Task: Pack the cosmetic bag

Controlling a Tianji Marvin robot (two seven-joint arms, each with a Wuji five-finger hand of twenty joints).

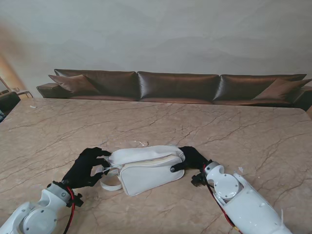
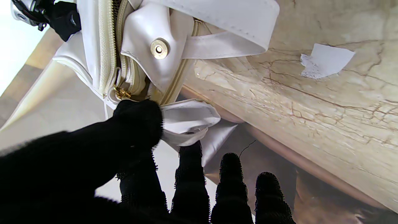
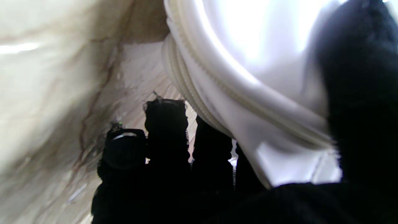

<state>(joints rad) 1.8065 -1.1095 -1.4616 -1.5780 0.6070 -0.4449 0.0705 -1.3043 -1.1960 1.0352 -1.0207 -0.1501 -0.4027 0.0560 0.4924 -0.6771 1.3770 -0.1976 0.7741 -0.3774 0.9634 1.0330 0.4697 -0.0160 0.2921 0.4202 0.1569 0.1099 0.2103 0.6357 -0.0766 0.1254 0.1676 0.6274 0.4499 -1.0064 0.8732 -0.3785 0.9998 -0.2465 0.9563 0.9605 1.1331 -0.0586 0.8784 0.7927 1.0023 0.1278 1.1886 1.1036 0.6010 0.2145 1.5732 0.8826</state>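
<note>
The white cosmetics bag [image 1: 146, 170] lies on the marble table [image 1: 234, 131] between my two black-gloved hands. My left hand [image 1: 87, 168] is at the bag's left end. In the left wrist view its thumb and forefinger [image 2: 140, 127] pinch a white tab [image 2: 186, 119] beside the gold zipper slider [image 2: 122, 92]. A gold snap button [image 2: 159, 49] shows on a flap. My right hand [image 1: 191, 158] grips the bag's right end. In the right wrist view the thumb [image 3: 360, 93] presses one side of the bag [image 3: 248, 109] and the fingers [image 3: 164, 124] curl around the other side.
A white ring-shaped piece [image 1: 111, 184] lies by the bag's near left corner; I cannot tell what it is. A scrap of white paper [image 2: 326, 59] and a small clear bit [image 1: 139, 143] lie on the table. A brown sofa [image 1: 178, 85] stands behind the far edge.
</note>
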